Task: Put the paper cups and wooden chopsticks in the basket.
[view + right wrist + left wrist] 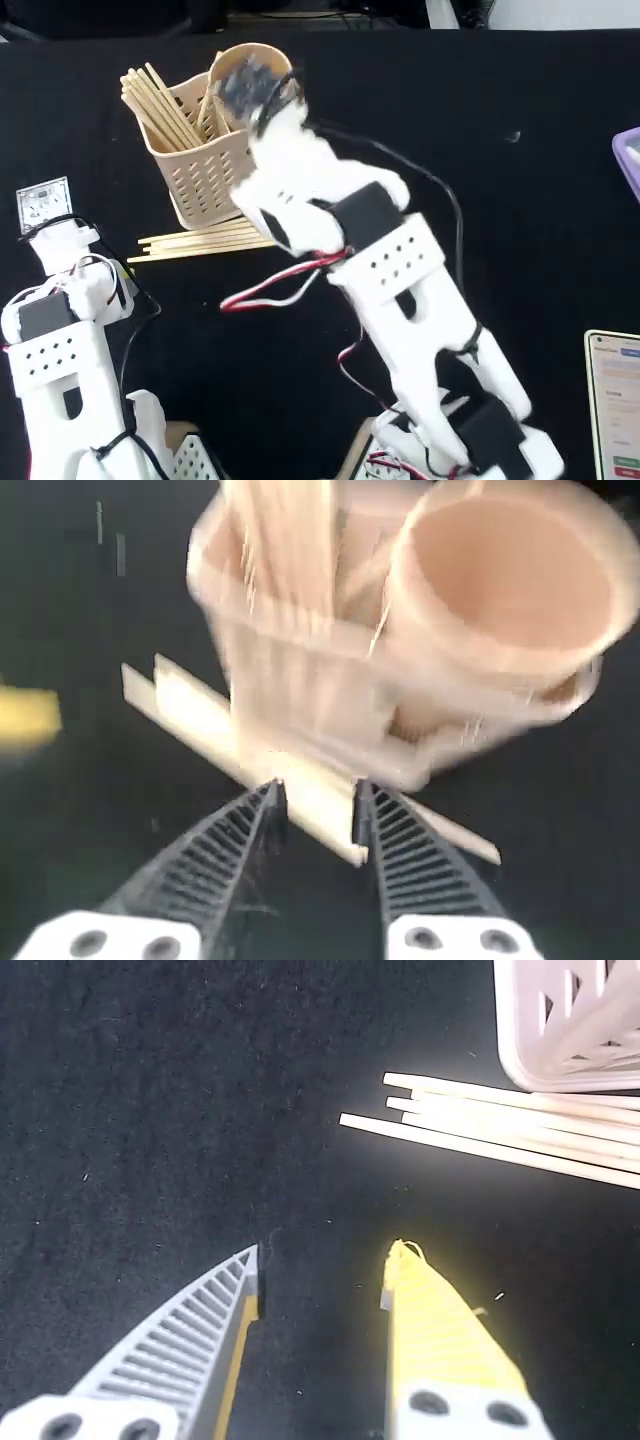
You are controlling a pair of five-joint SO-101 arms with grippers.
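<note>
A beige slotted basket (pixel 205 175) stands at the back left of the black table. It holds a paper cup (pixel 232 60) and a bunch of wooden chopsticks (pixel 160 105). More chopsticks (pixel 200 243) lie flat on the table against the basket's front. My right gripper (pixel 252 92) hangs at the cup and the basket's rim. Its wrist view shows it open (pixel 317 795) and holding nothing, with the basket (pixel 300 680), the cup (pixel 500 590) and the loose chopsticks (pixel 200 715) beyond it. My left gripper (pixel 320 1260) is open and holds nothing, just short of the loose chopsticks' (pixel 500 1130) ends.
A white camera board sits on the left arm's wrist. At the right edge are a purple object (pixel 630 155) and a lit screen (pixel 612 400). Red and black cables (pixel 280 285) trail off the right arm. The basket's corner (pixel 570 1030) shows in the left wrist view.
</note>
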